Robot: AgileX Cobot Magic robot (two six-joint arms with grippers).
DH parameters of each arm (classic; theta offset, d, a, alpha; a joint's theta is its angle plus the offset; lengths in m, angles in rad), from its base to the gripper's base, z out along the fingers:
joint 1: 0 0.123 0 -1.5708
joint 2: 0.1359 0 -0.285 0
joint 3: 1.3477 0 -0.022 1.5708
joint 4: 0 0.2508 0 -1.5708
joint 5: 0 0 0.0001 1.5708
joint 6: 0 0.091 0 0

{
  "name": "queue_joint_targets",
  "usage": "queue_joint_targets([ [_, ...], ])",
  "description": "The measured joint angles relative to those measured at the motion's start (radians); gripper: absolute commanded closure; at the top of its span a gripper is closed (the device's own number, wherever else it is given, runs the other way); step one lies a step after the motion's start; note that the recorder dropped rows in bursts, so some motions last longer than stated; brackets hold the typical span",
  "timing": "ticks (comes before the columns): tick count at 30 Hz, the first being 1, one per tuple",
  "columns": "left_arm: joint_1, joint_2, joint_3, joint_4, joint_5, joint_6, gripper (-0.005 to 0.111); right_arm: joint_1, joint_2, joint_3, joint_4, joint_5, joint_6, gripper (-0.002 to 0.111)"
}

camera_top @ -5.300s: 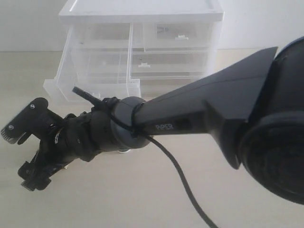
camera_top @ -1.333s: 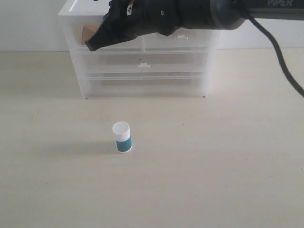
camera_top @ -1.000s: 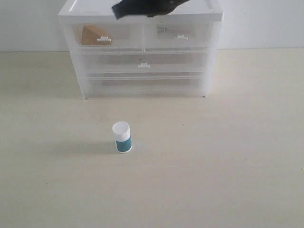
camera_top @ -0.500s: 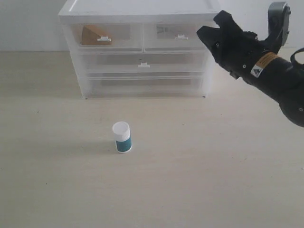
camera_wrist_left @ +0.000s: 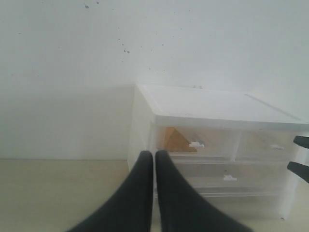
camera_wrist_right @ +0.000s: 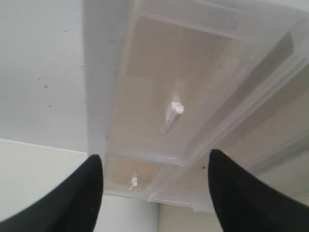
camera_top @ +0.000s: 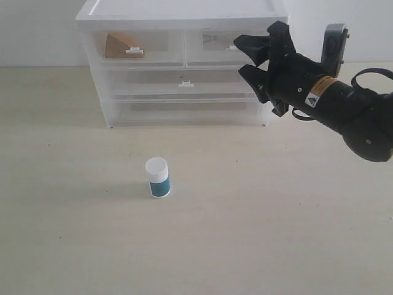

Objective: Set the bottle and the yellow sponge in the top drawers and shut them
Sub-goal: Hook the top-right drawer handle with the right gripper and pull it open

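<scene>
Your R gripper (camera_top: 241,56): jaws spread wide, empty, just in front of the shut right top drawer (camera_top: 215,42). L gripper (camera_wrist_left: 154,154): jaws pressed together, empty. Shut left top drawer (camera_top: 153,43) contains the yellow sponge (camera_top: 118,46). On the table (camera_top: 276,233), the bottle (camera_top: 158,177) stands upright, near side of the drawer unit (camera_top: 184,12), well apart.

No word or number can be read. An orange-yellow sticker (camera_top: 317,95) with a black warning triangle sits on the arm (camera_top: 359,117) just behind the right hand (camera_top: 241,56), its print too small. The teal label (camera_top: 160,188) on the bottle (camera_top: 158,177) shows no legible print.
</scene>
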Motion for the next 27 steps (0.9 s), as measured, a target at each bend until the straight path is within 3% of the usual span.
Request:
queue_joint_targets([
  [15, 0.000, 0.000, 0.000, 0.000, 0.000, 0.000, 0.103, 0.019, 0.056, -0.080, 0.099, 0.103, 0.048, 0.065],
  [24, 0.000, 0.000, 0.000, 0.000, 0.000, 0.000, 0.103, 0.022, 0.125, -0.142, 0.088, 0.011, 0.064, 0.109],
  [27, 0.000, 0.000, 0.000, 0.000, 0.000, 0.002, 0.103, 0.024, 0.138, -0.156, 0.058, -0.010, 0.074, 0.108],
])
